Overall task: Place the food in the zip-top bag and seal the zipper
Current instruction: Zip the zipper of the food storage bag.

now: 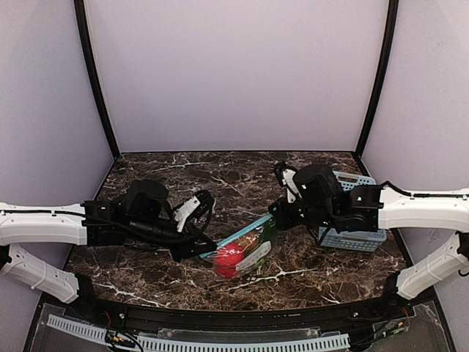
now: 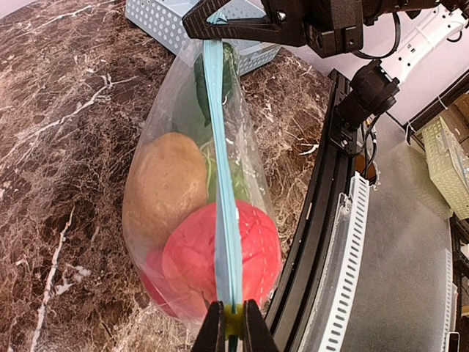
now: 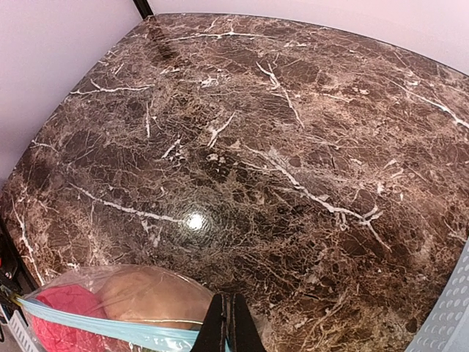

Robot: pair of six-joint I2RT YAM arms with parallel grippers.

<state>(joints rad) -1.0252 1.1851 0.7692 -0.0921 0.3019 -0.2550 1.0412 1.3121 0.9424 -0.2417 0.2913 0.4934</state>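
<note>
We had both arms reaching in low from the sides, forearms near level over the table (image 1: 220, 176), wrists turned toward each other. The left gripper (image 1: 207, 251) was pinched tight on the near end of the zipper (image 2: 224, 183), its fingers (image 2: 212, 331) closed with the teal strip between them. The right gripper (image 1: 276, 218) was clamped on the far end, jaws all but together. Between the two, the zipper ran straight and taut, reading as one strip with no gap we could see.

The bag (image 1: 249, 246) hung under that line, mouth edge up. Inside it we saw a red fruit (image 2: 220, 253) low by the left gripper, a second red one partly behind it, the brown oval (image 2: 165, 187) beside them, and the leafy green (image 2: 212, 81) up toward the right gripper. Whether the bag's belly touched the marble, we could not tell.

The front rail (image 2: 322, 198) lay just beside the bag. The basket (image 1: 352, 238) sat right behind the right gripper. Bare marble stretched wide behind and to the left.
</note>
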